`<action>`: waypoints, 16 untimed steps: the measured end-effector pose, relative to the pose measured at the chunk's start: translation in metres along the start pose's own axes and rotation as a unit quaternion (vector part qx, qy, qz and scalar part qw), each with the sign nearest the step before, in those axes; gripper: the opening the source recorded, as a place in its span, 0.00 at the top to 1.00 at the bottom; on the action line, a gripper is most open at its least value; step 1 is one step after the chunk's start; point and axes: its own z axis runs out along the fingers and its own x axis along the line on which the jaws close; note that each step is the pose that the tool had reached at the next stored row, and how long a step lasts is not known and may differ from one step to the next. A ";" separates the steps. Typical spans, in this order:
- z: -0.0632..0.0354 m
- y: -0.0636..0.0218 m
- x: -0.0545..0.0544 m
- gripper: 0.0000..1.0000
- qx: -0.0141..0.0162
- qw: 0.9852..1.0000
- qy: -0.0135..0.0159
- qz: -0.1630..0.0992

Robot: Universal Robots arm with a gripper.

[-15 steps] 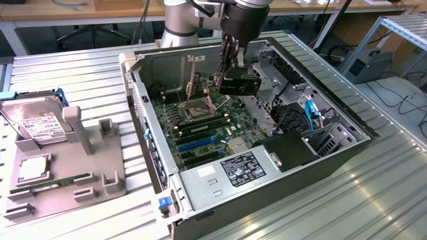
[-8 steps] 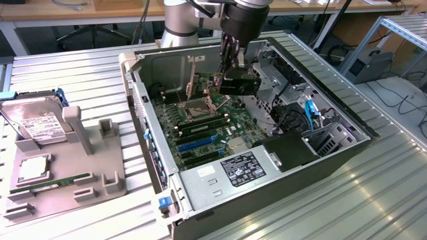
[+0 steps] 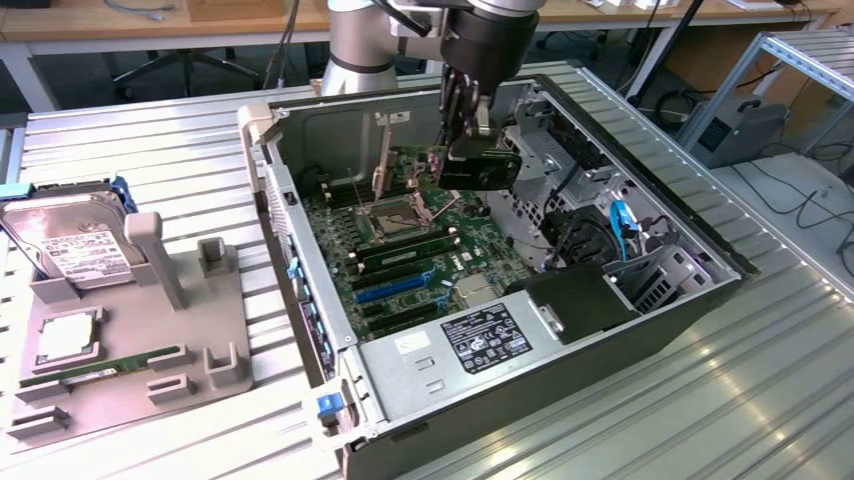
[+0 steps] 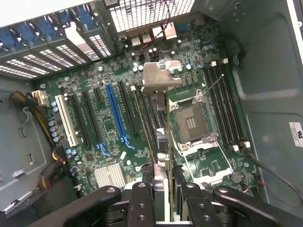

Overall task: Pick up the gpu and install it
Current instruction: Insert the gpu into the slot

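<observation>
1. The gpu [image 4: 163, 165] shows edge-on as a thin flat card, with a bent silver metal bracket [image 4: 161, 78] at its far end. Beneath it lies the green motherboard [image 4: 90, 137], with a long blue slot [image 4: 116, 113], black slots and a square metal CPU socket [image 4: 189, 124].
2. I cannot make out the card's face, and my black fingers [image 4: 141, 201] cover its near end. I cannot tell whether it touches the board.
3. My gripper [image 4: 163, 194] is clamped on the gpu, one finger on each side. My arm reaches steeply down into the open grey steel case [image 3: 287, 190], holding the card between the slots and the socket.
</observation>
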 end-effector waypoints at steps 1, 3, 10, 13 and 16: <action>0.0000 0.0000 0.000 0.73 0.000 1.000 0.000 -0.001; 0.0001 0.0000 0.000 0.73 0.000 1.000 0.000 -0.003; 0.0004 0.0000 0.000 0.73 0.000 1.000 0.000 -0.012; 0.0004 0.0000 0.000 0.73 0.000 1.000 0.001 -0.015; 0.0006 0.0000 0.000 0.73 0.000 1.000 0.001 -0.019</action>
